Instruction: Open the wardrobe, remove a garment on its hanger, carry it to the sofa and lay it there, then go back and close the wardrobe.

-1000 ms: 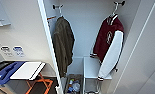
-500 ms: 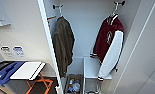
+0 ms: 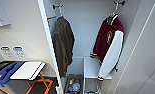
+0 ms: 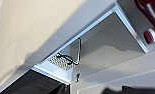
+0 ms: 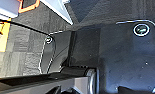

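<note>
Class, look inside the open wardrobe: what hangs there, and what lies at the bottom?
Inside the wardrobe hang an olive jacket and a maroon jacket on a white hanger. Below sit a white shelf and a box of small items; its contents are unclear.

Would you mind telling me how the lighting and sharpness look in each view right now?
Head view: soft all over, evenly lit, the maroon jacket casting faint shadow on the wardrobe back. Left wrist view: blurred, broad grey shadow across the pale wall. Right wrist view: dark, murky floor.
</note>
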{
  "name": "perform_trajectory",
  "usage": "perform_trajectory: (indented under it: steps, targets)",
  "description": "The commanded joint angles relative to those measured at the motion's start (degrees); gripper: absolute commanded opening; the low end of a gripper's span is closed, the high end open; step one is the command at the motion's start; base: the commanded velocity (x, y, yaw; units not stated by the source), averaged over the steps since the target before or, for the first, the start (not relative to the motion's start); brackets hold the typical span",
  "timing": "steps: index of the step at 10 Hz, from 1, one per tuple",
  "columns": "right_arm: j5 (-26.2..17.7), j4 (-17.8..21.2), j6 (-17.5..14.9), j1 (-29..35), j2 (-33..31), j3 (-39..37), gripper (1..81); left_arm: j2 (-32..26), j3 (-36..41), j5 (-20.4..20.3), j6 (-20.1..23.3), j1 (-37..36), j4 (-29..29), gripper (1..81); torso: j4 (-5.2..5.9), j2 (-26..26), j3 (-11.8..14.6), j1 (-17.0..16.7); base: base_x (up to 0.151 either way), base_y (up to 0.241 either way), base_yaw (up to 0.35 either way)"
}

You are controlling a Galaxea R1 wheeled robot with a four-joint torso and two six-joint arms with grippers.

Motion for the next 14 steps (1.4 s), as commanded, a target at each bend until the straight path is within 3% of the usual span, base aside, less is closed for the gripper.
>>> perform_trajectory:
  steps: [1,3,6,8,10,12,14]
  targets:
    - [-3.81,-0.75,0.19,2.59,-2.12,4.51,81.1,1.12,-1.22,-10.73,0.25,-6.21,-15.15,81.1,0.0,0.0,0.0,0.0,0.0,0.0,0.0]
    - [-4.42,-0.76,0.11,2.76,-3.53,6.89,81.1,1.03,-5.08,-14.07,0.08,-5.86,-23.23,81.1,0.0,0.0,0.0,0.0,0.0,0.0,0.0]
    - [-4.87,-0.75,0.11,2.68,-3.89,6.89,81.1,-2.29,-5.27,-18.2,-0.28,-2.61,-30.1,81.1,0.0,0.0,0.0,0.0,0.0,0.0,0.0]
    - [-4.78,-0.58,0.11,2.77,-3.89,6.55,81.1,-6.16,-5.63,-18.74,-0.8,1.25,-31.44,81.1,0.0,0.0,0.0,0.0,0.0,0.0,0.0]
    - [-4.78,-0.67,0.02,3.47,-3.89,6.02,81.1,-9.51,-4.93,-18.47,-0.47,5.29,-28.83,81.1,0.0,0.0,0.0,0.0,0.0,0.0,0.0]
    - [-7.03,-2.66,-0.76,6.0,-4.06,6.36,81.1,-11.27,-4.65,-12.74,1.92,9.85,-5.02,81.1,0.0,0.0,0.0,0.0,0.0,0.0,0.0]
    - [-14.68,-7.69,-0.68,10.13,-3.8,7.25,81.1,-12.41,-4.83,-2.95,2.1,12.76,13.15,81.1,0.0,0.0,0.0,-0.02,0.0,0.0,0.0]
